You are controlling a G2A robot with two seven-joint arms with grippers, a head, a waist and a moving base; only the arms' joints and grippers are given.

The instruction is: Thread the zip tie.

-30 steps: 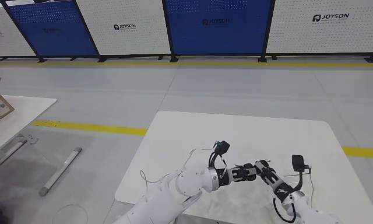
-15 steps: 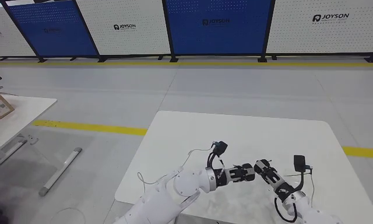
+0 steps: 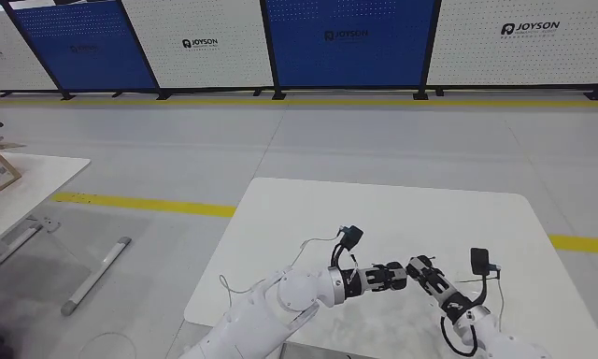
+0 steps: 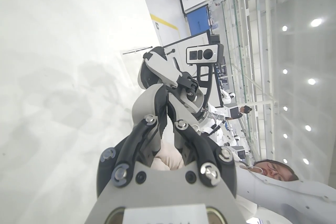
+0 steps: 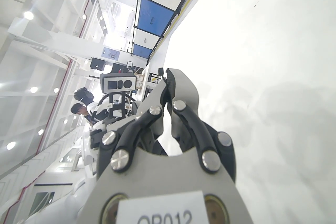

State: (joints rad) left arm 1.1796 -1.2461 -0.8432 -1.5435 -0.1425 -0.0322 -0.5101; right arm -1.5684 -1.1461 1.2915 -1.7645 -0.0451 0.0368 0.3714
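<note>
Facing tip to tip over the table (image 3: 374,209), left end effector (image 4: 164,89) clenched, right end effector (image 5: 167,76) pinching zip tie (image 5: 161,72).

The top view looks down and forward from above the arms, over the white rectangular counter (image 3: 392,209) toward the far blue-and-white perforated panels (image 3: 350,36). Each wrist camera sits close behind its own claw, rolled sideways: the left sights rightward along the grey-and-black left claw (image 4: 166,93), the right leftward along the grey-and-black right claw (image 5: 166,78). All three share the counter's near part, where both claws meet.
</note>
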